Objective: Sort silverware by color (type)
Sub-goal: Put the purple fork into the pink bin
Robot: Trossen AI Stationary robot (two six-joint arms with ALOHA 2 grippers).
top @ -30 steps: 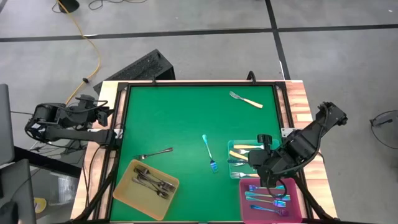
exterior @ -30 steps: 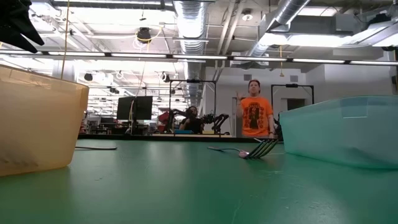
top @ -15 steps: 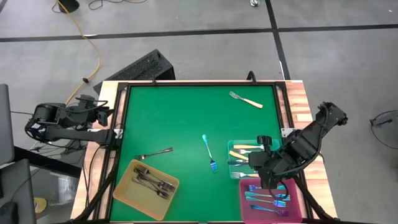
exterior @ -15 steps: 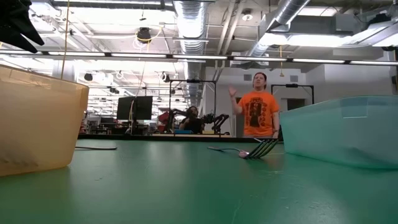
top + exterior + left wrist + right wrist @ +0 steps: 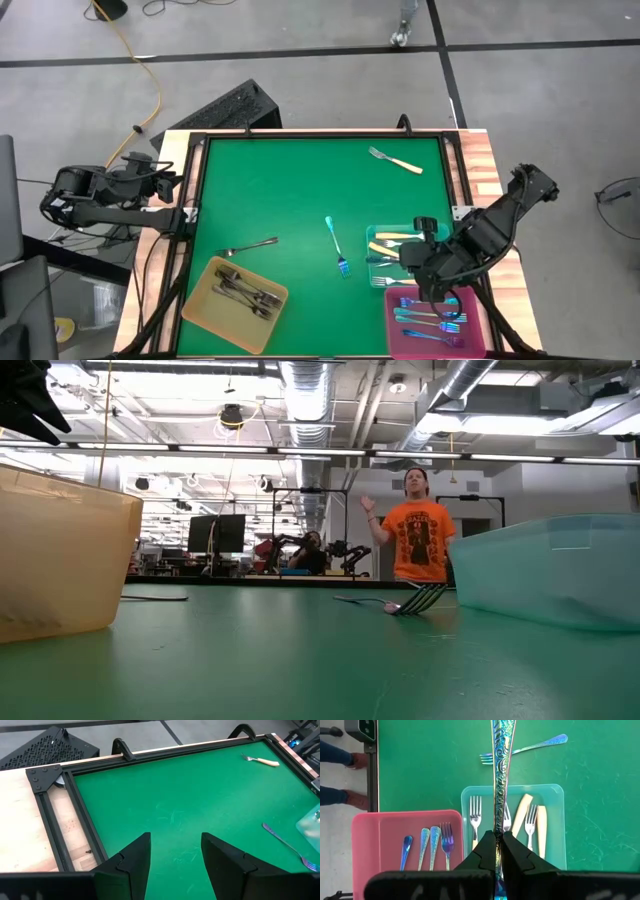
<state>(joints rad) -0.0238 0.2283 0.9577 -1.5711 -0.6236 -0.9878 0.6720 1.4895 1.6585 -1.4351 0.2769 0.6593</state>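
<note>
The right hand point(image 5: 428, 283) hangs over the near right corner of the green counter point(image 5: 300, 190), above where the teal tray point(image 5: 378, 236) meets the pink tray point(image 5: 392, 315), its fingers pinched tight on the handle of a shiny blue-purple fork point(image 5: 501, 765). Cream-handled forks point(image 5: 522, 815) lie in the teal tray, blue-purple ones point(image 5: 431, 845) in the pink, dark grey ones point(image 5: 246, 292) in the yellow tray point(image 5: 200, 305). Loose on the counter are a blue fork point(image 5: 336, 246), a grey one point(image 5: 250, 245) and a cream-handled one point(image 5: 396, 160). The left hand point(image 5: 175, 862) waits open off the counter's left edge. A person in an orange shirt point(image 5: 418, 540) stands beyond.
</note>
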